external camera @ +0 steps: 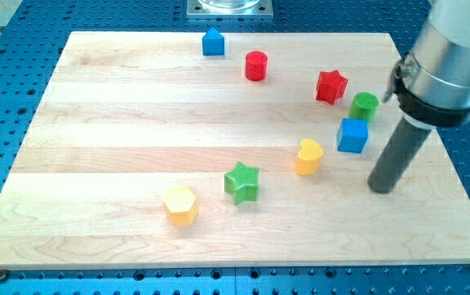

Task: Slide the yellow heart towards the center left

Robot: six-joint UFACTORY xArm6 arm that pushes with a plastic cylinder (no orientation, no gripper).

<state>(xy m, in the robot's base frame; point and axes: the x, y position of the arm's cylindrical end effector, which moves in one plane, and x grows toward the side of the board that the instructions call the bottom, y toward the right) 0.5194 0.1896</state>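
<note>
The yellow heart (pixel 308 156) lies on the wooden board (pixel 120 139), right of the middle. My tip (pixel 381 188) rests on the board to the right of the heart and slightly below it, about a block's width or more away, not touching it. The blue cube (pixel 352 134) sits just up and right of the heart, between the heart and the rod.
A green star (pixel 241 182) and a yellow hexagon (pixel 180 205) lie to the lower left of the heart. A green cylinder (pixel 363 106) and a red star (pixel 331 86) sit at the upper right. A red cylinder (pixel 255 65) and a blue block (pixel 213 42) are near the top.
</note>
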